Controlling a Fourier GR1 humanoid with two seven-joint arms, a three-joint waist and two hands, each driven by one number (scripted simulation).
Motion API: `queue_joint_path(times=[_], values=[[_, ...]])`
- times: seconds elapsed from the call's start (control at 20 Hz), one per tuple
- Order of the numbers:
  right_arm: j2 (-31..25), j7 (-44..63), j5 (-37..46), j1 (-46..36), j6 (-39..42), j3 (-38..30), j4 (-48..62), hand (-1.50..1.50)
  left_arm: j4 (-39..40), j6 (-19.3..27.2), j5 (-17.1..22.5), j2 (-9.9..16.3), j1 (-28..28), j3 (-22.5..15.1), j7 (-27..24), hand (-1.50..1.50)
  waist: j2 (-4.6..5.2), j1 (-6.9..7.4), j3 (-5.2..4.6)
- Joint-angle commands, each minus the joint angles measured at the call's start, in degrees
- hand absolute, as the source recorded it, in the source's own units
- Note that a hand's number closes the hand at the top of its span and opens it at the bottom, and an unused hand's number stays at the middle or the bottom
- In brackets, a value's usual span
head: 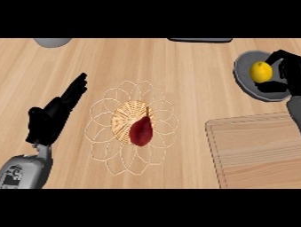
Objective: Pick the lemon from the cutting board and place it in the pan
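Nearest us, left of the board (264, 150), our left hand (51, 115) rests open, while beyond the board our right hand (294, 75) cups the lemon (261, 72) over the pan (244, 82); we judge it light, firm, slick-skinned, best held round its middle

Left arm: grey forearm enters at the lower left corner, wrist bent upward, black left hand (53, 113) extended up and to the right with fingers straight and close together, thumb set off to the lower left, holding nothing. Right arm: grey forearm rises along the right edge, slanting slightly inward to a black right hand (295, 74) at upper right. Right hand state: fingers and thumb curled round a lemon (261, 72), thumb below, fingers arched over the top.
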Motion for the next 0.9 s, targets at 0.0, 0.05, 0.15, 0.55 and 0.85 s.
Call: queue_joint_path(times=[0.0,0.05,0.15,0.55,0.85], values=[[-1.22,-2.81,0.04,-4.59,-1.29,-2.07,8.69,1.5,-5.0,-0.78,-0.28,0.21,2.47,-1.43,2.27,0.0,0.15,1.23,0.08],[-0.88,-5.65,-0.54,-4.08,-2.87,-2.93,9.69,1.5,-1.56,-0.51,-0.1,0.03,0.58,-0.03,1.36,0.0,0.12,0.34,0.04],[-1.26,-2.87,0.74,-8.25,-2.0,-2.14,11.2,1.5,-0.41,-0.43,0.2,-0.5,-2.74,0.28,2.15,0.0,0.36,0.72,0.04],[-3.59,4.33,1.24,-6.94,8.31,-1.98,18.11,-1.5,0.42,0.26,-1.51,-2.09,-1.9,-1.84,-0.31,0.0,1.54,2.43,0.28],[-2.74,-2.22,-7.85,-8.14,12.5,-10.69,15.98,-1.5,0.16,0.91,-1.77,-2.35,-2.17,-1.58,0.63,0.0,1.52,2.02,0.41]])
